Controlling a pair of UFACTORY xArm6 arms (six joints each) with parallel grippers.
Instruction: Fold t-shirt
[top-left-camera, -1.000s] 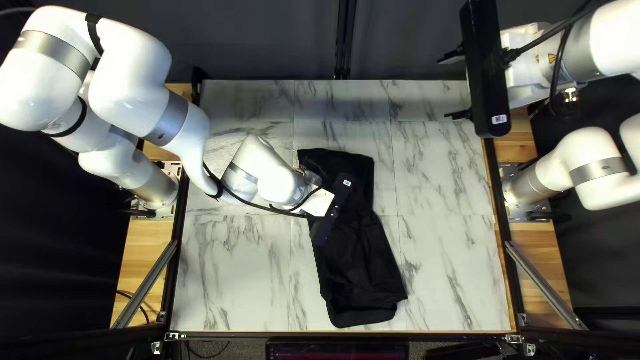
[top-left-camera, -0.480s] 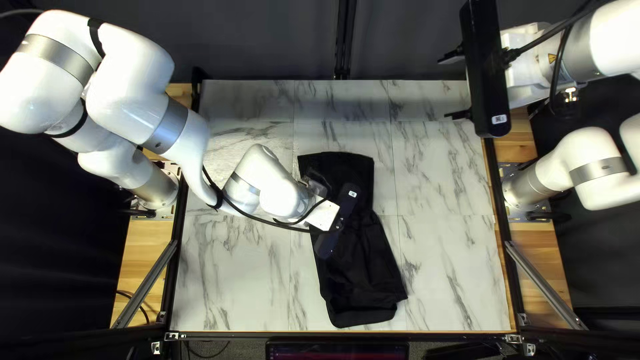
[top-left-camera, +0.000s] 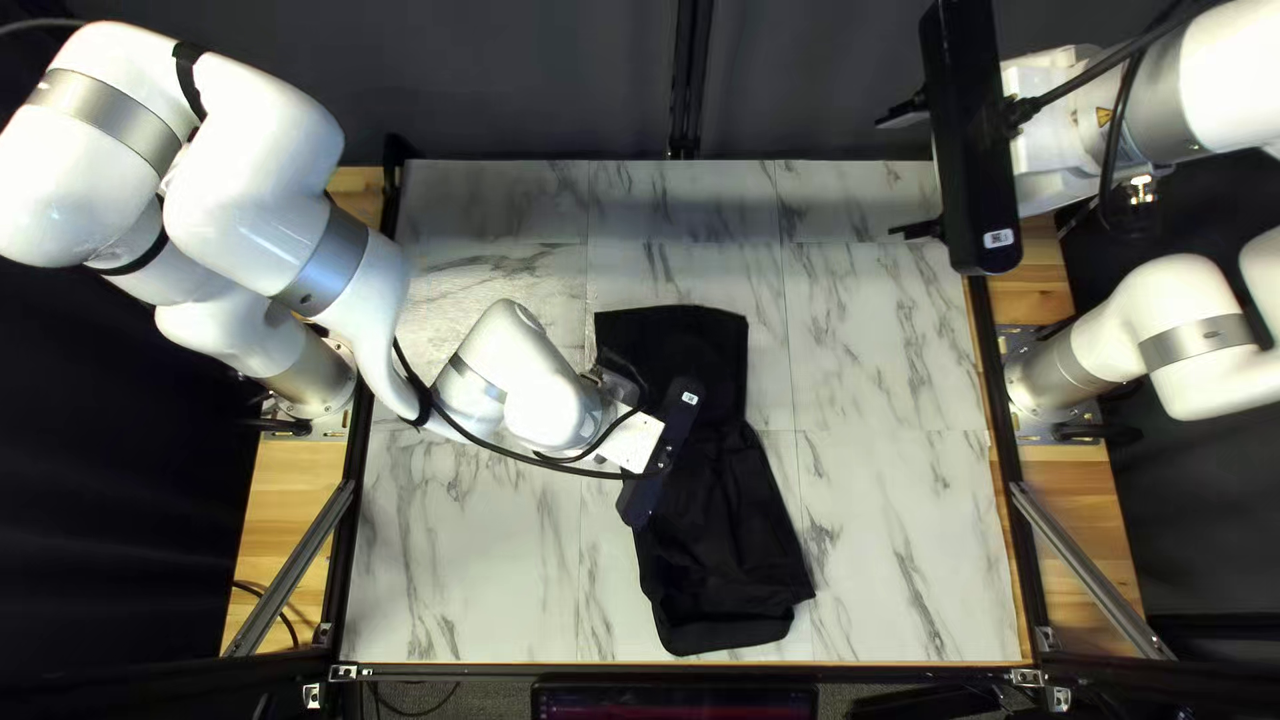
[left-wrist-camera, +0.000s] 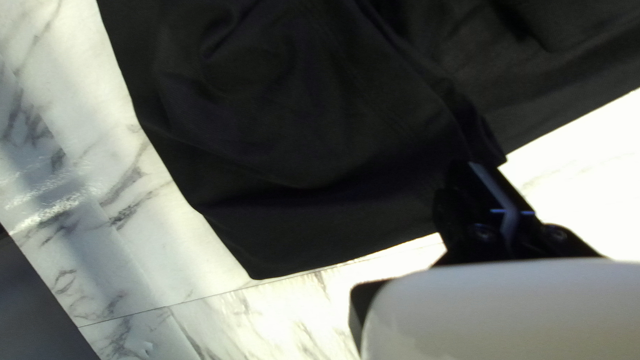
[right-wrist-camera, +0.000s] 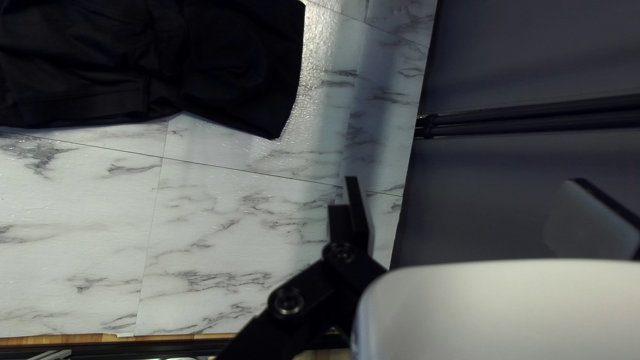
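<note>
Our left gripper point(left-wrist-camera: 475, 165) is holding its fingers together at the t-shirt point(top-left-camera: 727, 547), and we are reading them as clamping a pinch of its cloth, at the long side facing the tabletop's point(top-left-camera: 907, 520) left edge. Folds are running through the cloth towards the fingertips, while the left arm point(top-left-camera: 514, 380) is reaching in over that edge and its wrist is hiding part of the shirt. The shirt is lying in a long, narrow, slightly skewed strip, one end nearly meeting the tabletop's near edge, the other stopping well short of the far edge. Its narrowness is suggesting that some folding is already done, and we are judging the step in hand to be finishing a fold or a straightening of the side. The next move is calling for a low, gentle lift that is keeping the pinch, then a smooth carry over the body and a flat lowering; too quick a pull could be dragging the whole strip askew or letting the thin cloth slip. Farther out, our right gripper point(right-wrist-camera: 464, 183) is hanging with fingers spread apart, near the tabletop's far right corner, well clear of the shirt and gripping nothing.
</note>
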